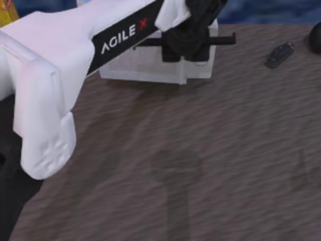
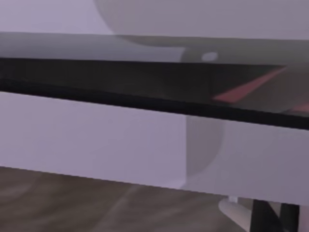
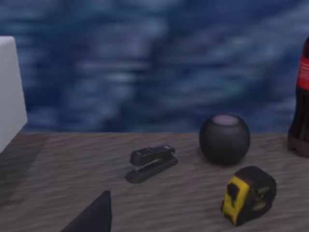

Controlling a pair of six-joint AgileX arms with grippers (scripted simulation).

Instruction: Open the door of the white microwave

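The white microwave [image 1: 150, 65] stands at the back of the table, mostly covered by my left arm [image 1: 60, 55]. My left gripper [image 1: 193, 37] hangs black over the microwave's right front part. In the left wrist view the microwave's white front [image 2: 96, 130] fills the picture from very close, crossed by a dark window band [image 2: 120, 82]. A pale rod [image 2: 234, 210], possibly the door's handle, shows beside my left gripper [image 2: 273, 217]. Whether the door stands ajar is not visible. My right gripper [image 3: 96, 212] stays low over the table to the right, apart from the microwave's corner [image 3: 9, 92].
A black stapler [image 1: 279, 54] [image 3: 150, 163] lies right of the microwave. Beyond it sit a black ball-shaped speaker [image 3: 224, 138], a yellow tape measure [image 3: 247, 195] and a cola bottle [image 3: 300, 96]. A yellow object [image 1: 6, 12] shows at the back left corner.
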